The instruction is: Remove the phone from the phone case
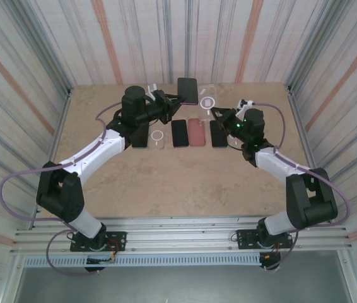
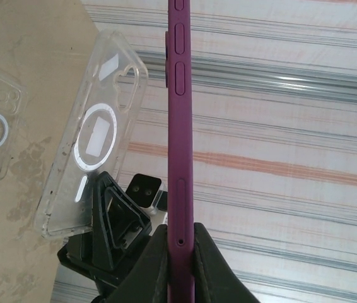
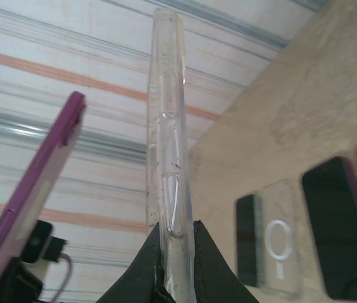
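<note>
Well, over the tan bench (image 1: 166, 183) the left arm (image 1: 96, 151) and the right arm (image 1: 279, 164) both reach to the far side. They meet just beyond a row of things lying flat: a spare clear case (image 1: 158, 139), a black phone (image 1: 179, 132), a pink item (image 1: 196, 132) that could be a phone or a cover, and another black phone (image 1: 217, 134).

Above that row the purple phone (image 2: 180, 158) hangs in the air. The left pincer (image 2: 180, 237) is clamped tight on its lower end.

Just beside it, not touching, is the clear phone case (image 3: 166, 158) with its white ring. The right pincer (image 3: 175, 237) is closed on one end of it. I can see straight through the case, so it looks empty.

To my eye the separating is done, since phone and case sit in different pincers with a gap between them. What seems left is to lay both down on the bench.
</note>
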